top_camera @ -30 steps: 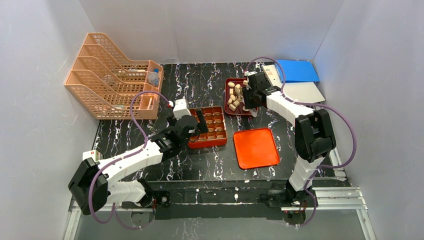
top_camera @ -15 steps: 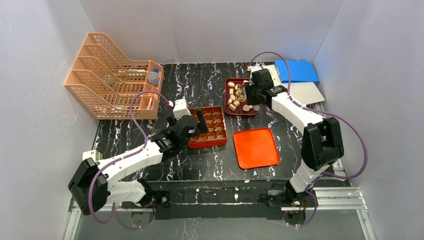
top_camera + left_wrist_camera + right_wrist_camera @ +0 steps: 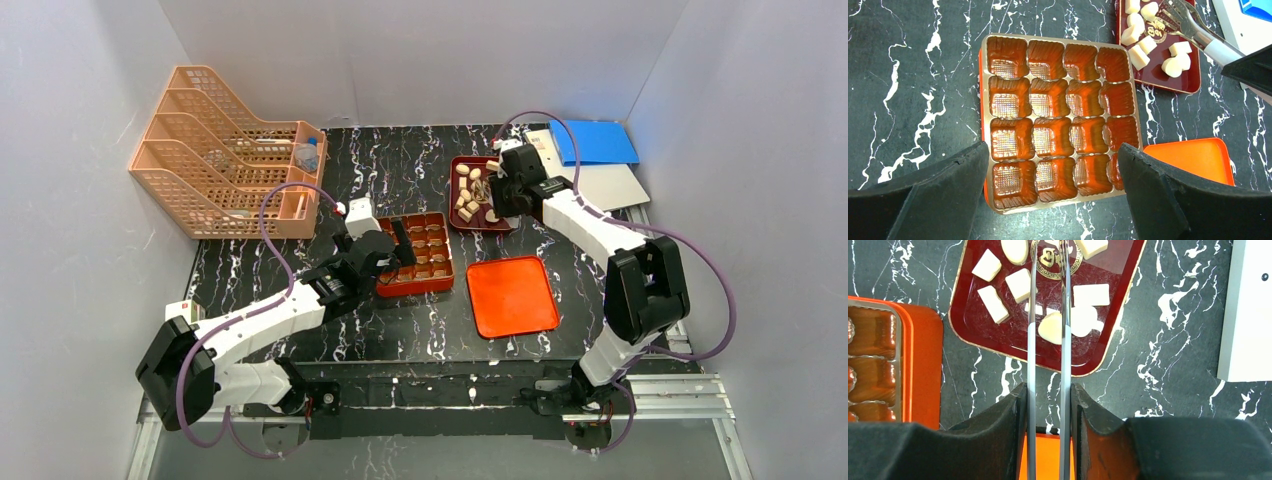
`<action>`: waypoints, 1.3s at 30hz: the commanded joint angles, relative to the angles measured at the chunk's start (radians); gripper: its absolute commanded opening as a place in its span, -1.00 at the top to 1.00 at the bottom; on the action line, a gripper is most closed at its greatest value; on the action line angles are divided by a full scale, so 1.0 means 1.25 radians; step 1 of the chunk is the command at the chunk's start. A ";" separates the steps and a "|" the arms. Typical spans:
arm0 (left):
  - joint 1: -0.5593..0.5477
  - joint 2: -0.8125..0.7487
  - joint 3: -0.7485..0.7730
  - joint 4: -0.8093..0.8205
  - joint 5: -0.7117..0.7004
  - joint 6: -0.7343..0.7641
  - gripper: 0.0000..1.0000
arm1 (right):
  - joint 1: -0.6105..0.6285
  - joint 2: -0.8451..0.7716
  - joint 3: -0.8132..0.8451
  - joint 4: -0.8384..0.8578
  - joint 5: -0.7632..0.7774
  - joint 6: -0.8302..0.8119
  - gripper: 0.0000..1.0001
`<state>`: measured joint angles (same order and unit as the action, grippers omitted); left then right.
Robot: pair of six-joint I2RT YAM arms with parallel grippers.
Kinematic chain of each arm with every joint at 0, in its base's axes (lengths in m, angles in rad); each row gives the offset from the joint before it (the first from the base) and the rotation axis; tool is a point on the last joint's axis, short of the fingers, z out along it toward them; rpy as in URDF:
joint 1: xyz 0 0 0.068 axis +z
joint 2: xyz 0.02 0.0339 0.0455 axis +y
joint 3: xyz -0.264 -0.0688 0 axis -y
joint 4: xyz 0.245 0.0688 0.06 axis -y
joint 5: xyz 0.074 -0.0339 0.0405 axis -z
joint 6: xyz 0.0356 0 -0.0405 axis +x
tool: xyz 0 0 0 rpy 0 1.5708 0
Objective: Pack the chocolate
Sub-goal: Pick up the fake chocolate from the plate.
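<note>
Several pale chocolate pieces [image 3: 1090, 294] lie loose in the dark red tray [image 3: 979, 333] at the back of the table [image 3: 478, 222]. My right gripper [image 3: 1048, 386] is shut on a pair of metal tongs [image 3: 1031, 340], whose two arms reach out over the tray with a narrow gap between them. In the top view this gripper [image 3: 505, 190] hangs at the tray's right edge. My left gripper [image 3: 1053, 147] is open above the near edge of the orange-red compartmented box [image 3: 984, 100]. The compartments seen there hold nothing. The tongs' tips [image 3: 1180, 15] show over the tray.
A flat orange-red lid [image 3: 512, 295] lies right of the box [image 3: 420, 250]. A peach file organiser [image 3: 225, 150] stands at the back left. A blue folder [image 3: 595, 140] and pale sheets [image 3: 612, 185] lie at the back right. White walls close in three sides.
My right arm has swung its elbow to the right and the gripper with the tongs has shifted slightly over the tray. The left arm has not moved.
</note>
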<state>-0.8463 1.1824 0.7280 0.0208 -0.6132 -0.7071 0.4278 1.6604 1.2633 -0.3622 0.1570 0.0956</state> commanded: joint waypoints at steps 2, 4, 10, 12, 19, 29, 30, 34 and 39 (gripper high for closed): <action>-0.001 -0.018 0.014 -0.012 -0.032 -0.002 -0.97 | 0.003 0.018 0.030 0.039 0.013 -0.012 0.52; 0.000 -0.017 0.012 -0.012 -0.031 -0.003 -0.97 | 0.004 0.025 0.037 0.039 0.012 -0.012 0.47; 0.000 -0.015 0.014 -0.012 -0.030 -0.001 -0.97 | 0.003 0.046 0.054 0.038 0.010 -0.012 0.28; -0.001 -0.012 0.016 -0.012 -0.031 0.000 -0.97 | 0.003 0.055 0.060 0.038 0.006 -0.011 0.25; 0.000 -0.005 0.019 -0.012 -0.030 0.001 -0.97 | 0.003 0.084 0.073 0.040 0.005 -0.011 0.09; 0.000 0.004 0.020 -0.008 -0.028 0.003 -0.97 | 0.003 0.117 0.085 0.047 0.008 -0.012 0.02; 0.000 0.005 0.020 -0.008 -0.029 0.004 -0.97 | 0.003 0.120 0.085 0.047 0.006 -0.011 0.02; 0.000 0.006 0.019 -0.007 -0.030 0.005 -0.97 | 0.003 0.122 0.086 0.049 0.004 -0.013 0.11; 0.000 0.005 0.019 -0.006 -0.031 0.001 -0.97 | 0.003 0.123 0.083 0.051 0.009 -0.017 0.22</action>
<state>-0.8463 1.1896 0.7284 0.0212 -0.6132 -0.7055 0.4278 1.8122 1.3251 -0.3340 0.1574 0.0898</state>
